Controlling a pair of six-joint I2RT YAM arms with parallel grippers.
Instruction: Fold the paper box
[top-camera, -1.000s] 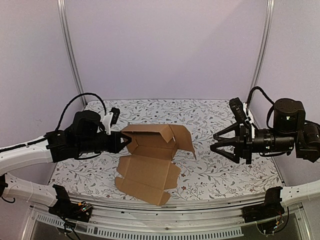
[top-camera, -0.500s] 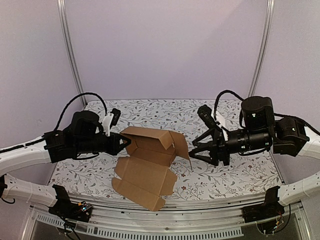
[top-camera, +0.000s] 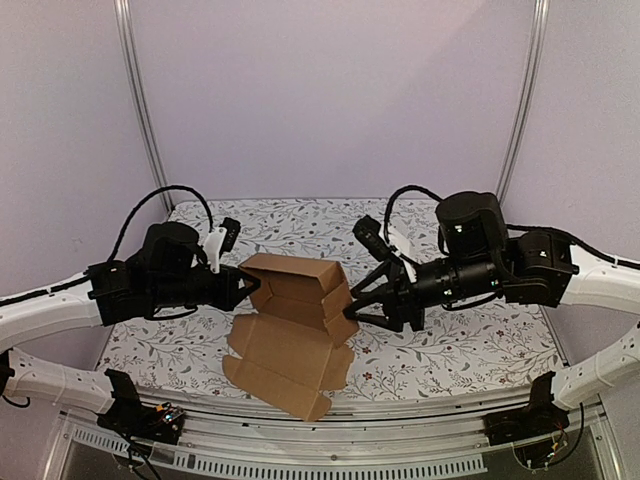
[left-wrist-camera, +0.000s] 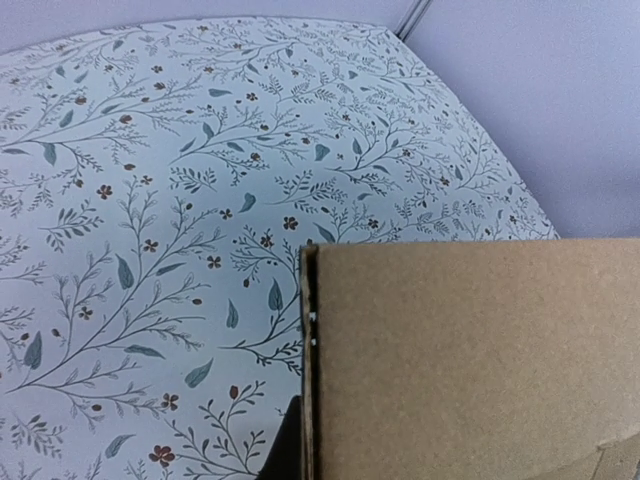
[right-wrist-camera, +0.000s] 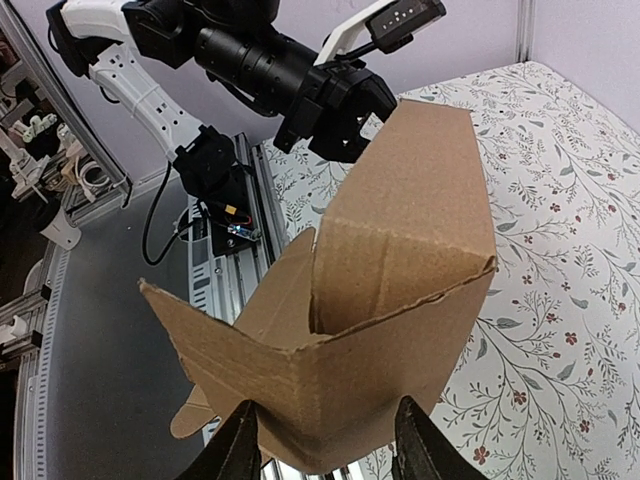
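Mid-fold, with the paper box (top-camera: 295, 318) half formed over the middle of the worktop (top-camera: 460, 345). Raised as an open trough between the two arms, with the flat front panel and its flaps sloping down toward the near edge and hanging in the air. Pinched at the left wall by the left claw (top-camera: 250, 285), closed tight on the thin card, which shows from the left wrist only as a brown sheet across the lower right. Straddled at the right end by the right claw (top-camera: 353, 308), with fingers (right-wrist-camera: 238, 440) set apart at a middling width on either side of the carton's pointed lower corner. Merely beside the card, not yet squeezing it.

Several ways to go wrong from here. Beware closing hard on that hollow end: likely to crush or crease the corner instead of folding it along a scored line, given such thin card. Beware pushing toward the left claw: likely to buckle the long walls, anchored only by one pinched edge. Beware pulling the ends apart: apt to tear the pinched wall or slip it free. Beware letting the hanging front panel drag across the worktop: apt to snag a flap and bend it backward.
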